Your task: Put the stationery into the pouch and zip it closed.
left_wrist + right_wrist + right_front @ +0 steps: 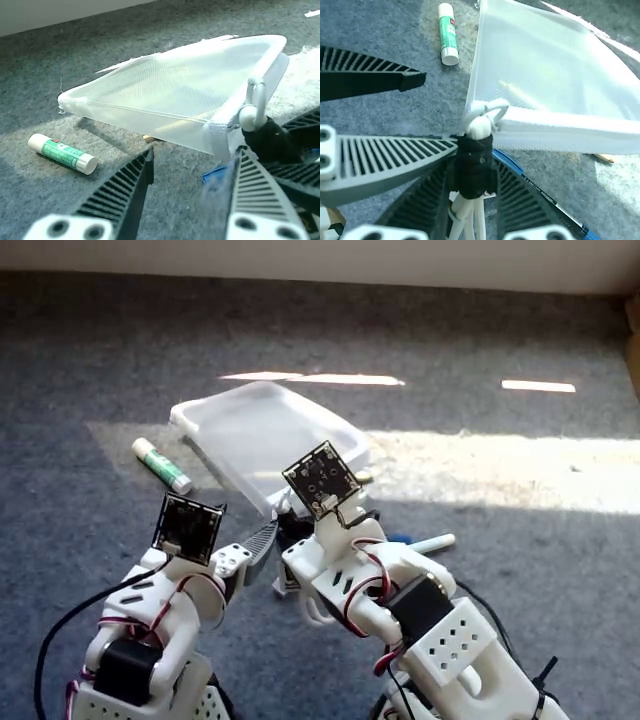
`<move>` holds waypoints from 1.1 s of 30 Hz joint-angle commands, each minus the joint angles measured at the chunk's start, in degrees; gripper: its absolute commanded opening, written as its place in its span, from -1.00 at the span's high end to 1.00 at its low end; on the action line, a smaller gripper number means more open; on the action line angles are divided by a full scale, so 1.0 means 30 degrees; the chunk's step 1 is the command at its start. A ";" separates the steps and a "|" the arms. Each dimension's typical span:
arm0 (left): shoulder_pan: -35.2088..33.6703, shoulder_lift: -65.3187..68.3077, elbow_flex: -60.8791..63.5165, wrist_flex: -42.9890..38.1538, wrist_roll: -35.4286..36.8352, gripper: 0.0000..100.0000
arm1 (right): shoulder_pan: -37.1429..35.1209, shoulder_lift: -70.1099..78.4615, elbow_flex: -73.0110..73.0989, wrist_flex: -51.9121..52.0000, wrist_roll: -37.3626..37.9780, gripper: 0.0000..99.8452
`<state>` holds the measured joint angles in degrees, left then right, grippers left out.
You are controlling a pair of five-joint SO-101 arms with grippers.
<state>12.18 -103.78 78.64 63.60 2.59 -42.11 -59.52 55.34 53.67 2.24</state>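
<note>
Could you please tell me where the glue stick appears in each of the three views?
High view: the glue stick lies on the carpet, left of the pouch.
Left wrist view: it lies on the carpet, apart from the pouch's closed corner.
Right wrist view: it lies beside the pouch's side edge, not touching.
Shared landmark: the pouch, whose zip pull the right pincer grips.

Grey carpet [480, 330] covering whole floor. Sunlight patch [500, 475] lying across carpet, right of centre. Thin bright streaks [540, 386] showing farther back. Pale wall [300, 258] running along far edge.
</note>
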 commanded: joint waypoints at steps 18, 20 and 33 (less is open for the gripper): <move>-0.1568 -0.0132 0.0366 -0.1582 0.0234 0.51 | -0.0015 -0.0689 -0.1275 0.1568 0.0264 0.99; -0.1597 -0.0132 0.0308 -0.1582 0.0234 0.51 | -0.0015 -0.0689 -0.1275 0.1568 0.0264 0.99; -0.1568 -0.0103 0.1158 -0.1729 0.0234 0.51 | -0.1421 -0.0689 -0.1333 0.1626 0.0088 0.99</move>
<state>8.31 -103.69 81.89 59.74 2.59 -45.36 -59.52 55.34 58.24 2.24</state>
